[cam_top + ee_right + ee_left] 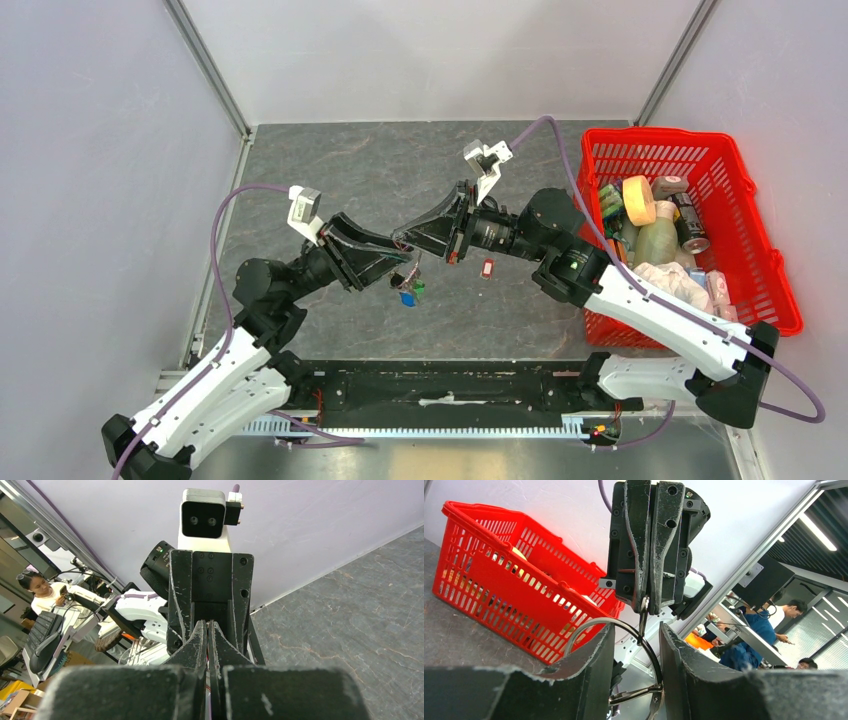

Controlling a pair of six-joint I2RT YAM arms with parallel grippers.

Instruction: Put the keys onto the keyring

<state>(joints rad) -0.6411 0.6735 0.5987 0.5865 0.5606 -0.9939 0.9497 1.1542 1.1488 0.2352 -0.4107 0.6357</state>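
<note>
Apparently right gripper (pixel 644 610) pinches thin silver keyring (pixel 593 623), left gripper still open around it, keys (pixel 410 290) dangling.

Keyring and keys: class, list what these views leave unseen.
- Left wrist: keyring partly behind left end effector; bottom edge cuts off what hangs below.
- Right wrist: right end effector hides what it pinches.
- Top external: hanging keys too small to count.
</note>
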